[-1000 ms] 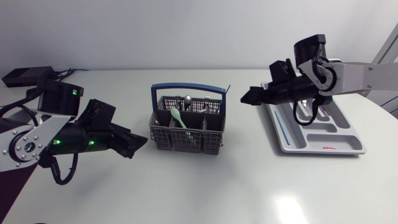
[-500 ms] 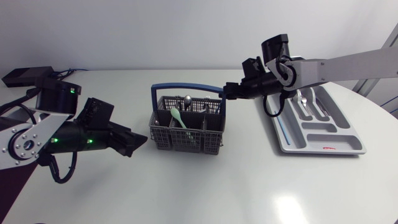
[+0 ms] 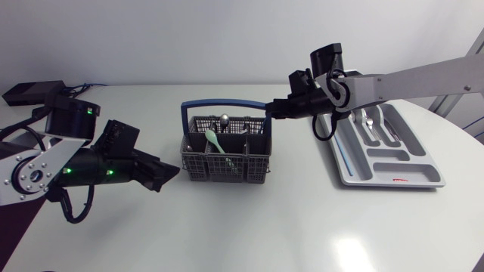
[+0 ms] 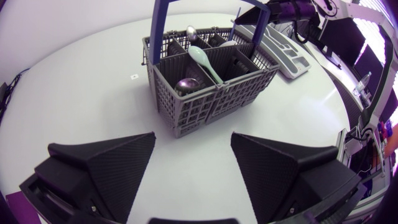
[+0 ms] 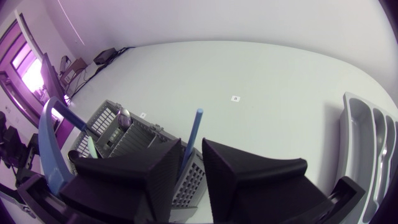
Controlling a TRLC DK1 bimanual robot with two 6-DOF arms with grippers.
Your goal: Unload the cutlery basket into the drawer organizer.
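The grey cutlery basket with a blue handle stands mid-table. It holds a green spoon, a metal spoon and a thin blue rod-like utensil that sticks up at its right end. My right gripper is at that end. In the right wrist view the rod stands between the narrowly parted fingers of my right gripper, against one finger with a slit to the other. My left gripper hangs open left of the basket, holding nothing. The grey drawer organizer lies at the right.
Several metal pieces lie in the organizer's far compartments, and a thin blue piece lies in its left slot. A black box sits at the back left corner. Bare tabletop stretches in front of the basket.
My right arm swung left from above the organizer to the basket's right end, and its fingers narrowed around the blue rod. The basket shifted slightly left. The left arm kept still.
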